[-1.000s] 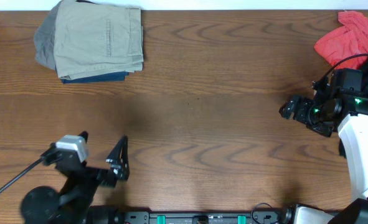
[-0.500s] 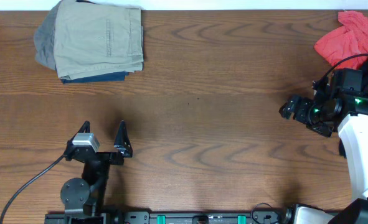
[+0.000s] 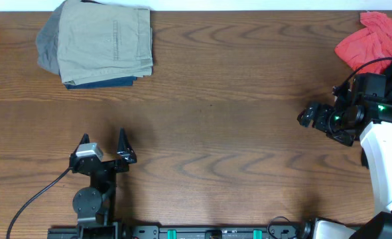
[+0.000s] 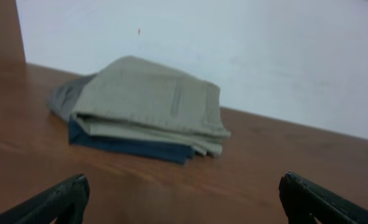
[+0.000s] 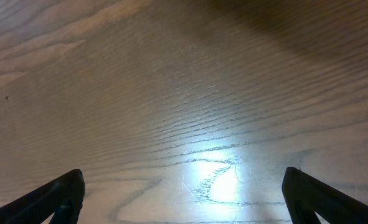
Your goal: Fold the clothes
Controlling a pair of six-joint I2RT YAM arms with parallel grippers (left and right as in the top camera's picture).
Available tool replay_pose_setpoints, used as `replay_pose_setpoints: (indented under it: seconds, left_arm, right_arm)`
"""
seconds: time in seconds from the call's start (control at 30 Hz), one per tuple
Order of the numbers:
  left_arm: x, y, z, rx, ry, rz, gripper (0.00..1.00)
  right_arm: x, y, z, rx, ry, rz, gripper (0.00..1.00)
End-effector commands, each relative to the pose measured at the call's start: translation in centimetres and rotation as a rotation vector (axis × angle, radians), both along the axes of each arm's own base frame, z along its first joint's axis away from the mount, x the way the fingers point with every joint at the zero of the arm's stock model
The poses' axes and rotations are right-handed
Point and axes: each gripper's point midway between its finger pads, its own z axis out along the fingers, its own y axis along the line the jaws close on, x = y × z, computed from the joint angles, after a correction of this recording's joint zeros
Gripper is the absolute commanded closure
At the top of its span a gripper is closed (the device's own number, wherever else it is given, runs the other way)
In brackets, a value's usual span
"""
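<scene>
The clothes [image 3: 106,41], pale khaki shorts, are lying folded on a navy garment [image 3: 109,83] at the far left corner of the table [image 3: 215,99]; the left gripper [image 3: 103,137] and right gripper [image 3: 313,118] are both gaping wide, holding nothing, well apart from the pile; folding is looking finished, so the next move is probably calling only for parking the arms; the pile's far edge is running out of the overhead view, and a grey layer [image 3: 46,46] at its left is hard to identify.

dark brown wood-grain counter [image 3: 215,99]; plain white wall [image 4: 264,56] rising at the counter's far edge; pale glare [image 5: 215,174] on the counter's surface
</scene>
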Motion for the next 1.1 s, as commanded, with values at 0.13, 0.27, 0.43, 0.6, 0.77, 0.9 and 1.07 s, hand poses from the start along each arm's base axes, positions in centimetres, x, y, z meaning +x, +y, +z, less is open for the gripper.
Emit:
replay_pose_setpoints:
  seconds: [0.13, 0.27, 0.43, 0.6, 0.77, 0.9, 1.07]
  left_arm:
    - [-0.1, 0.7, -0.4, 0.045, 0.012, 0.035, 0.02]
    - [-0.2, 0.6, -2.1, 0.042, 0.085, 0.033, 0.02]
    - [-0.3, 0.6, -3.4, 0.039, 0.137, 0.032, 0.02]
    - [-0.3, 0.6, -3.4, 0.039, 0.14, 0.032, 0.02]
    - [-0.3, 0.6, -3.5, 0.039, 0.142, 0.031, 0.02]
    - [-0.3, 0.6, -3.5, 0.039, 0.142, 0.032, 0.02]
    - [-0.3, 0.6, -3.5, 0.039, 0.142, 0.031, 0.02]
  right_arm:
    - [0.2, -0.1, 0.5, -0.002, -0.015, -0.007, 0.01]
    - [0.2, -0.1, 0.5, -0.001, -0.015, -0.007, 0.01]
    - [0.2, -0.1, 0.5, -0.002, -0.015, -0.007, 0.01]
    - [0.2, -0.1, 0.5, -0.002, -0.015, -0.007, 0.01]
    - [0.2, -0.1, 0.5, -0.002, -0.015, -0.007, 0.01]
    - [0.2, -0.1, 0.5, -0.002, -0.015, -0.007, 0.01]
    - [0.1, -0.1, 0.5, -0.001, -0.015, -0.008, 0.01]
